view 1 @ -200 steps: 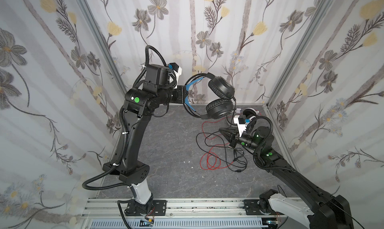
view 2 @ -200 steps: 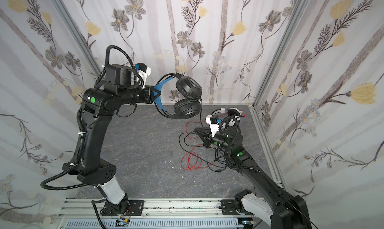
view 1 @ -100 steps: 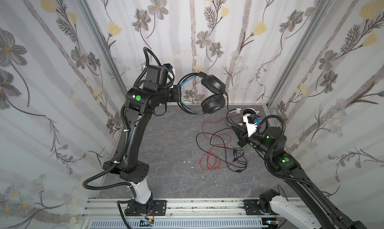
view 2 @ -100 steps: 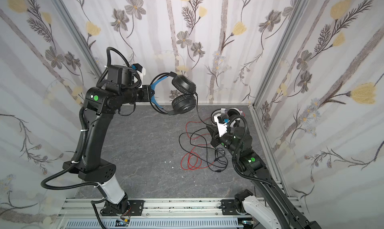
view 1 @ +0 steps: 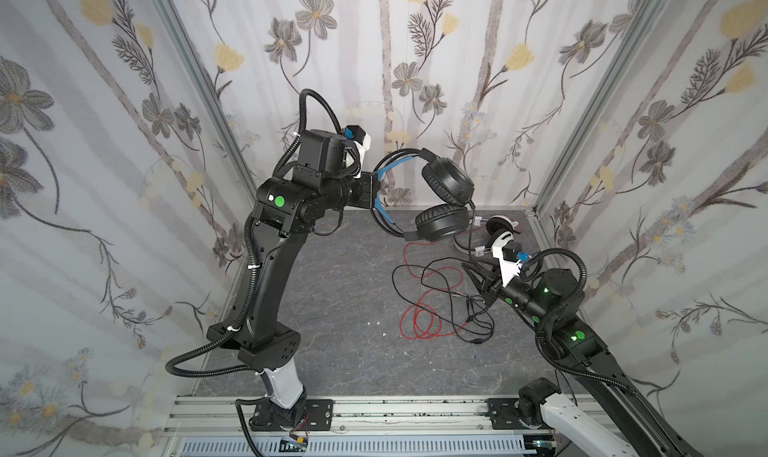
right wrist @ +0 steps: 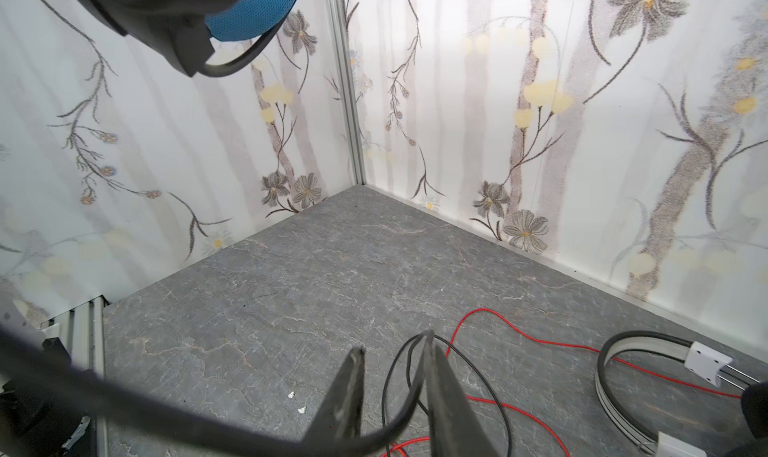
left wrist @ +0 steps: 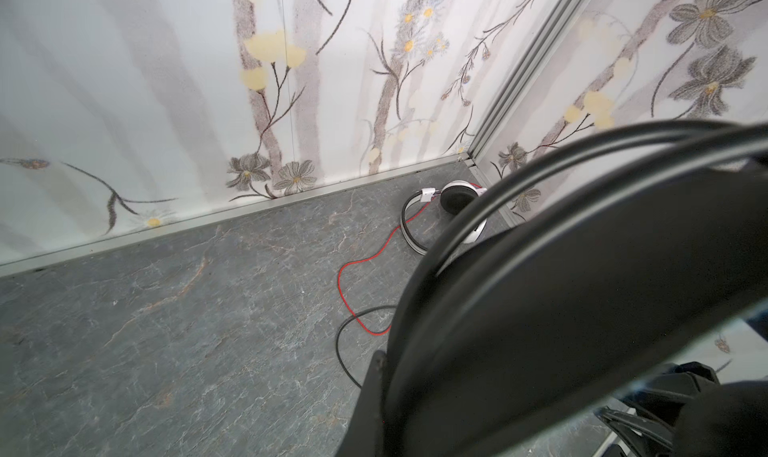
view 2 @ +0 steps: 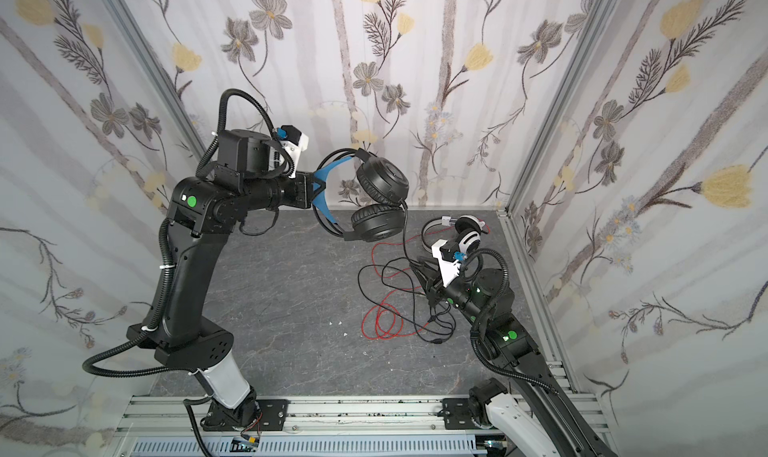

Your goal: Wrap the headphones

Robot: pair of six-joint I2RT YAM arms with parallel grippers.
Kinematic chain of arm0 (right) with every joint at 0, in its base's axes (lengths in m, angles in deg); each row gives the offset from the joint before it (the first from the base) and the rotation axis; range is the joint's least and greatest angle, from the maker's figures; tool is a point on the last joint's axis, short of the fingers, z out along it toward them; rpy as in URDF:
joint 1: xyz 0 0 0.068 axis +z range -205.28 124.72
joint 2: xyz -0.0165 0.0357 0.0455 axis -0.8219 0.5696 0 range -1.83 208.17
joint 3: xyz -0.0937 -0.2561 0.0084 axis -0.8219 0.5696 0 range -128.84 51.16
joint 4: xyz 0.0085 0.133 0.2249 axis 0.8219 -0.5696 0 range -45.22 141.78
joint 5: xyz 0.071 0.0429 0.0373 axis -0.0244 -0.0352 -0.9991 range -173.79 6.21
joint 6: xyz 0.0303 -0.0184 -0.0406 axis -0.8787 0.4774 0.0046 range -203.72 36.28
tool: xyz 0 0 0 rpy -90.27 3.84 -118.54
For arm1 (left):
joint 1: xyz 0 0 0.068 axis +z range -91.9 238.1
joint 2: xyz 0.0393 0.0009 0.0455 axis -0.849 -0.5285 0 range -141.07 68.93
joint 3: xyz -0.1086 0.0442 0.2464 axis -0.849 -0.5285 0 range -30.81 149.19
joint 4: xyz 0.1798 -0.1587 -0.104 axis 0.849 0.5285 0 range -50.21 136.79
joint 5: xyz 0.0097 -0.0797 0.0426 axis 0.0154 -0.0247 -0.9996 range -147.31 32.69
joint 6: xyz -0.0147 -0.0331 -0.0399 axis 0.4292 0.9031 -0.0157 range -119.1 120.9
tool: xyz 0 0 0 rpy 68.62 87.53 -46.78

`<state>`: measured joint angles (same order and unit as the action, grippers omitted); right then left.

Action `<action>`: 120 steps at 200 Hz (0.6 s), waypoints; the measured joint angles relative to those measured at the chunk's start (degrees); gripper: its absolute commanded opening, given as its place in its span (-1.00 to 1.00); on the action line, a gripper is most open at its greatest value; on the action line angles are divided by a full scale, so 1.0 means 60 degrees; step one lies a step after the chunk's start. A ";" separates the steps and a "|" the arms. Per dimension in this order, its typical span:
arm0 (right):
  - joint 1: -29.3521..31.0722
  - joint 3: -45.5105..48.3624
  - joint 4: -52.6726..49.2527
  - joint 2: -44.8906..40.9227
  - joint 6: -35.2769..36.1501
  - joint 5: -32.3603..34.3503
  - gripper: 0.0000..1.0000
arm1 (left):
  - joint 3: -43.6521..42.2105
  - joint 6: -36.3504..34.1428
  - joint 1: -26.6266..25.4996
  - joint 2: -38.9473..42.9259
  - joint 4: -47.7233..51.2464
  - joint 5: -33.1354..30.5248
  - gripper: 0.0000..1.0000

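The black headphones [view 1: 446, 197] [view 2: 380, 203] hang in the air near the back wall. My left gripper [view 1: 376, 189] [view 2: 316, 191] is shut on their blue-lined headband [right wrist: 249, 16]. In the left wrist view that headband [left wrist: 582, 288] fills the lower right of the frame, pressed against one of my fingers [left wrist: 374, 384]. Their black cable [view 1: 471, 243] [view 2: 404, 243] drops to my right gripper [view 1: 467, 268] [view 2: 415, 264] [right wrist: 392, 342], which is open well above the floor. The cable [right wrist: 409, 392] runs between its fingers, against one of them. The white headphones [view 1: 496, 226] [view 2: 467, 234] [left wrist: 457, 201] [right wrist: 623, 363] lie in the back right corner.
Loose loops of red cable [view 1: 419, 318] [view 2: 378, 322] [left wrist: 345, 284] [right wrist: 519, 334] and black cable [view 1: 469, 313] [view 2: 436, 326] lie tangled on the grey floor [view 1: 332, 301] in front of my right gripper. Flowered walls close in three sides; a metal rail [view 1: 374, 413] runs along the front.
My right gripper was shut on the black cable and its jaws have now parted. The left arm swung the black headphones a little leftward and back.
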<state>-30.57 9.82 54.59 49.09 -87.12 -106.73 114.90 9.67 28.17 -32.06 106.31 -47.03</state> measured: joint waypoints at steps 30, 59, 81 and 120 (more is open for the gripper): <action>-0.0036 0.0000 0.0364 0.0029 -0.0036 -0.0171 0.16 | 0.0095 -0.0022 -0.0106 0.0018 0.0200 -0.0062 -1.00; -0.0069 0.0000 0.0597 0.0095 -0.0102 -0.0255 0.35 | 0.0197 -0.0018 -0.0178 0.0022 0.0306 -0.0055 -1.00; -0.0073 0.0000 0.0885 0.0215 -0.0106 -0.0372 0.36 | 0.0215 0.0004 -0.0197 0.0022 0.0317 -0.0026 -1.00; -0.0076 -0.0113 0.1042 0.0324 -0.0098 -0.0521 -0.27 | 0.0215 0.0051 -0.0302 0.0022 0.0390 0.0000 -1.00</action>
<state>-31.03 9.14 60.84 51.03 -87.71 -109.86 116.19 9.98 26.35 -31.93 108.65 -47.03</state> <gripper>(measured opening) 0.496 0.066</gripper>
